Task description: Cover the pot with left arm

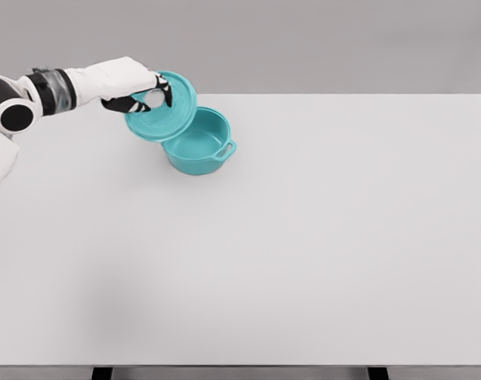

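Note:
A teal pot [199,146] stands open on the white table [303,237], left of the middle and toward the back, with a side handle facing right. My left hand [145,97] is shut on the knob of the teal lid [165,111]. The lid is tilted, its top face toward me, hanging just above and to the left of the pot, overlapping the pot's left rim. My left arm reaches in from the left edge. The right arm does not show.
The table's far edge runs just behind the pot. Two dark table legs show at the bottom edge.

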{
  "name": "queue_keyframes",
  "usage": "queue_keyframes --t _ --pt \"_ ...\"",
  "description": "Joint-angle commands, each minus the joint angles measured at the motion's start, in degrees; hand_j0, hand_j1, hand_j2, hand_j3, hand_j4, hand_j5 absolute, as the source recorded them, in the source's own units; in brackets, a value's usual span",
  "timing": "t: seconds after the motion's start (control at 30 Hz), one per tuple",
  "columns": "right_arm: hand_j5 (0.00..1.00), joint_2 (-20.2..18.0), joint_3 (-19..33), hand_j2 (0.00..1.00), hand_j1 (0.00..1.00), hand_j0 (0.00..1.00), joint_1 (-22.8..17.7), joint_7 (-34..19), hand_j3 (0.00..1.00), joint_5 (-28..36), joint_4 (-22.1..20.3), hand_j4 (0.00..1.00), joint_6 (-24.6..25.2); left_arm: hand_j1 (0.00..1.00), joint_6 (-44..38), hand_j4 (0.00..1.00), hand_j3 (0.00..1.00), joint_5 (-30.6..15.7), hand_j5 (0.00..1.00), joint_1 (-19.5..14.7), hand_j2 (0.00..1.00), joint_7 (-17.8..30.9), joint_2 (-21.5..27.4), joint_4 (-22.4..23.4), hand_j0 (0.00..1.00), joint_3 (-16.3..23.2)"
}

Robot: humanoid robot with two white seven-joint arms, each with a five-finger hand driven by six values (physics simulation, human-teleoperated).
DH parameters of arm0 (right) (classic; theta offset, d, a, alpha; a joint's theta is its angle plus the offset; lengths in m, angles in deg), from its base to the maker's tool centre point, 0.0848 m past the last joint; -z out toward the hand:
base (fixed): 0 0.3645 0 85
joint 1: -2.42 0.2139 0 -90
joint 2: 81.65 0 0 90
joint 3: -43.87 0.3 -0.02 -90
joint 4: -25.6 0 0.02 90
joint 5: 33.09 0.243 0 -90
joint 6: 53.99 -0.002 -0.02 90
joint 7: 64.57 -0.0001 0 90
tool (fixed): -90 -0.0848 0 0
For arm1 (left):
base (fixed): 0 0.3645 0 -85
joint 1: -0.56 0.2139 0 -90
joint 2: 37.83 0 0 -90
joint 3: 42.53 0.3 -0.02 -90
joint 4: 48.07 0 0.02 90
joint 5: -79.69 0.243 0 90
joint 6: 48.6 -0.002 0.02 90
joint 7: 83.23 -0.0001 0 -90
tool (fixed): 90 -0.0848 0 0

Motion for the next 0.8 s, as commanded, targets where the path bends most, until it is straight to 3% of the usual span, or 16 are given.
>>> queue_keyframes --t 0.0,0.77 --pt "1.0 0.0 0.0 1.0 1.0 1.0 0.0 0.0 1.0 0.0 0.1 1.0 0.0 0.54 -0.2 0.54 0.54 -0.2 0.54 0.0 0.54 0.0 -0.6 0.1 0.54 0.4" --pt "1.0 0.0 0.0 1.0 1.0 1.0 0.0 0.0 1.0 0.0 0.0 1.0 0.0 0.54 -0.2 0.54 0.54 0.4 0.54 -1.4 0.54 0.0 -5.6 4.3 0.54 3.3"
